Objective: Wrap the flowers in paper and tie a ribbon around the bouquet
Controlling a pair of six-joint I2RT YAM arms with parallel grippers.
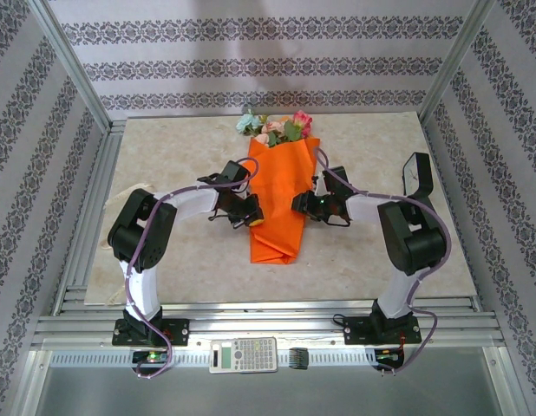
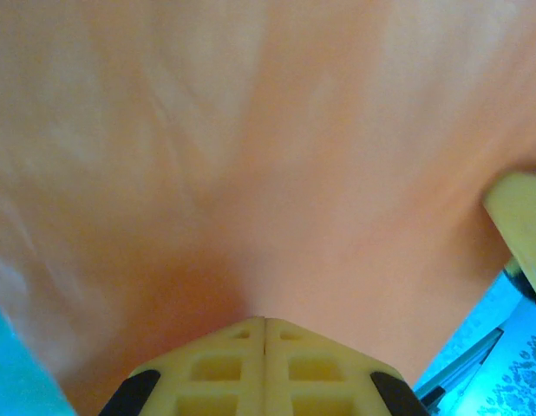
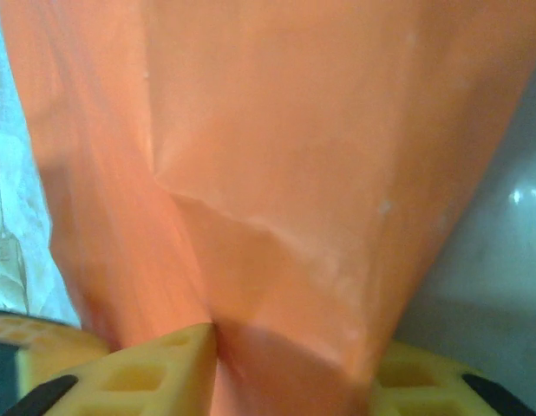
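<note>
The bouquet [image 1: 277,204] is lying in the middle of the worktop [image 1: 164,251], blooms pointing at the far edge. Your left fingers [image 2: 225,355] are pinching its paper [image 2: 251,156] tight. Your right fingers [image 3: 155,368] are standing partly open around a fold, gripping nothing firmly. With that side slack, the cone could be springing open, and a leftward tug could be tearing the thin sheet.

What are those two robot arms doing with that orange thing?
They are wrapping pink, red and pale blue fake flowers in a bright orange paper sheet, already a cone on the table. The left tool pinches the paper shut; the right tool has its fingers apart with paper between them. No ribbon ties it yet.
</note>
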